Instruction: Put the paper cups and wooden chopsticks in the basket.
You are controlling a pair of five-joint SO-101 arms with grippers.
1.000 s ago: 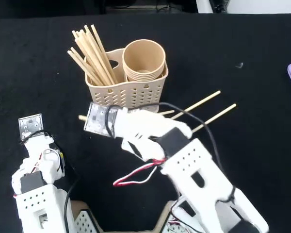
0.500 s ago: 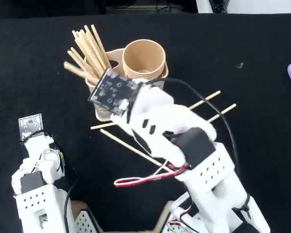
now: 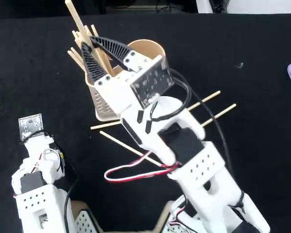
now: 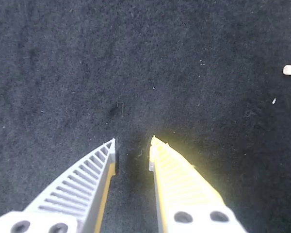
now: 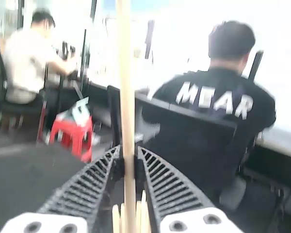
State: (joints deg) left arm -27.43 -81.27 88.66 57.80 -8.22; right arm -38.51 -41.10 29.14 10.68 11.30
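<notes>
R gripper (image 3: 88,42) is seen clamped tight on 1 wooden chopstick (image 3: 75,14), which is held tilted over the basket (image 3: 103,104), above the bundle of chopsticks (image 3: 77,58) stood in 1 compartment. Paper cups (image 3: 148,44) are stacked in the compartment beside it. 4 loose chopsticks (image 3: 207,98) are left on the black cloth (image 3: 262,58) near the basket, partly hidden by the R arm. L gripper (image 4: 132,145) is held over bare cloth, well apart from the basket, fingers parted by a narrow gap w/ nothing gripped.
</notes>
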